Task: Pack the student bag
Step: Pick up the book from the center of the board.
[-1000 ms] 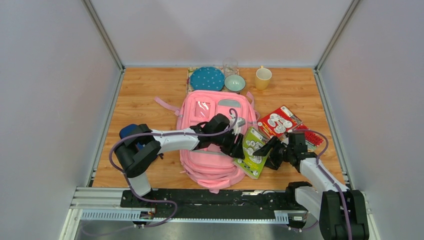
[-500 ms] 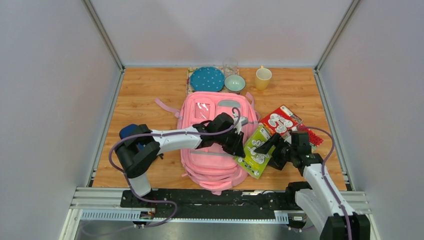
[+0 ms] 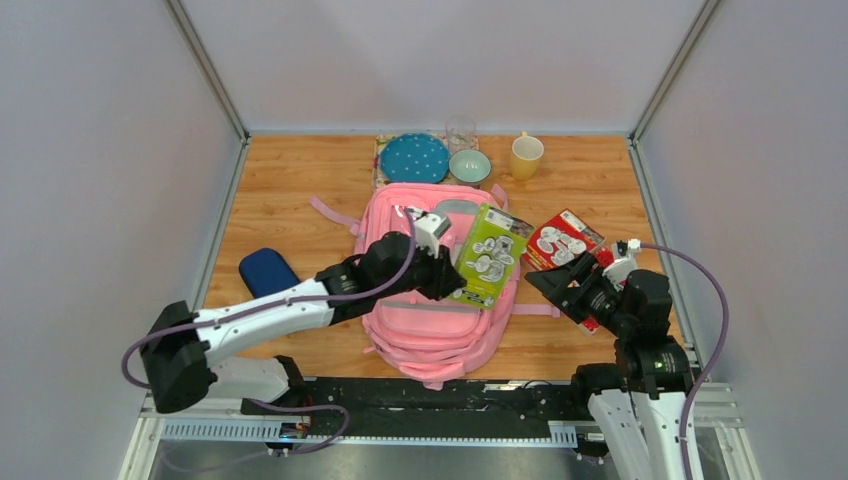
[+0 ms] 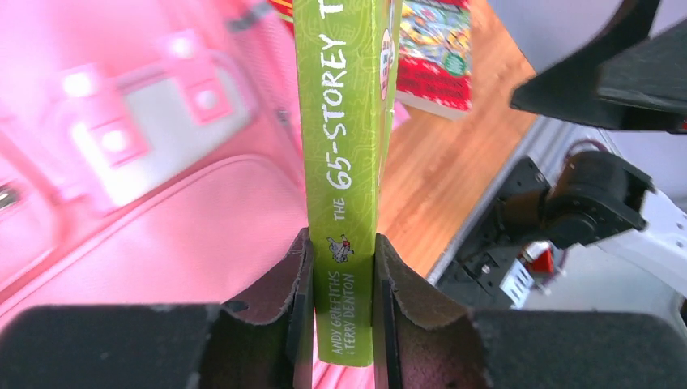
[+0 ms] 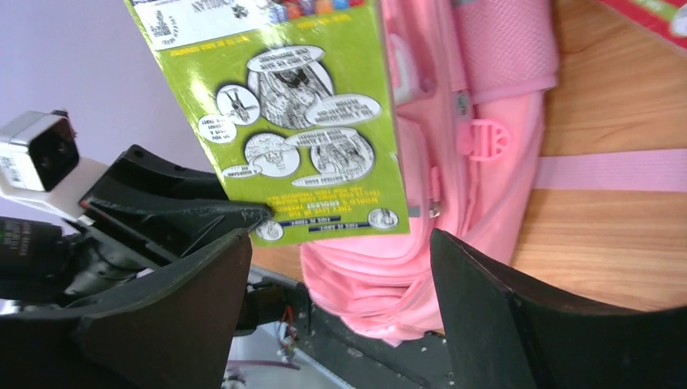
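**A:** How is the student bag (image 3: 425, 325) looking?
**B:** It is showing soft, matt pink cloth, with a mesh pocket (image 5: 502, 40) and a smooth plastic buckle (image 5: 484, 139).
**A:** And the green book (image 3: 487, 258)?
**B:** Its paper cover is gleaming, glossy and smooth. The pads (image 4: 401, 284) of the left gripper (image 4: 342, 259) are looking matt black and slightly rough against its spine.
**A:** What about the counter (image 3: 290, 190)?
**B:** It is showing smooth wood grain, and the rail (image 3: 200, 400) is looking like dull grey metal.

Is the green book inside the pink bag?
No, the left end effector grips the book above the bag.
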Controlling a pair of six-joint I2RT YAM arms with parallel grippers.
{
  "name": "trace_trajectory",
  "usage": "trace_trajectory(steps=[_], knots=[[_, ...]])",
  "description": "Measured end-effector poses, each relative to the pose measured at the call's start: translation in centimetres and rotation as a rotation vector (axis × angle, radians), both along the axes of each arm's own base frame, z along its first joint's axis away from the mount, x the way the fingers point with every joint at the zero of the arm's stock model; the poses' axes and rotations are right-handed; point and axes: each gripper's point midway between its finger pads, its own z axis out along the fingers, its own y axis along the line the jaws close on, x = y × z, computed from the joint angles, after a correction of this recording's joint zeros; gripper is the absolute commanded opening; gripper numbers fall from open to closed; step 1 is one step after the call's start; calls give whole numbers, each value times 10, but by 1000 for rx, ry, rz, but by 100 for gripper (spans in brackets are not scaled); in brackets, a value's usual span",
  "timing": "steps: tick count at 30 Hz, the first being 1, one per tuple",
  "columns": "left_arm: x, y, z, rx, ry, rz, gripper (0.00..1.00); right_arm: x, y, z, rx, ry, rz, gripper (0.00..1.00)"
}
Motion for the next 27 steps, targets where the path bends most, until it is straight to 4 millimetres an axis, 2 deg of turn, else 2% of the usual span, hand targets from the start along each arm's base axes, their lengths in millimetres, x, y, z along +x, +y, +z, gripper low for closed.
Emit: trace_trajectory(steps=[4,7,10,13,17,20,24,27], knots=[[7,43,5,-69,-90,168,0,-6,18,13,96,-14,88,83],[13,67,2,-106,-125,276,0,-9,31,17,151,-14,153,83],[19,76,2,-151,-143,340,0,-14,48,19,175,-4,224,82],[21,80,5,-219,-148,384,0,-23,72,16,192,5,321,82],[22,87,14,-299,-146,428,0,-37,109,-5,157,57,424,82],[21,94,26,-392,-142,459,0,-38,129,-22,147,52,437,82],[17,104,42,-524,-115,495,0,-33,139,-37,161,21,392,83],[15,111,44,-608,-85,521,0,-22,143,-29,196,-33,342,83]])
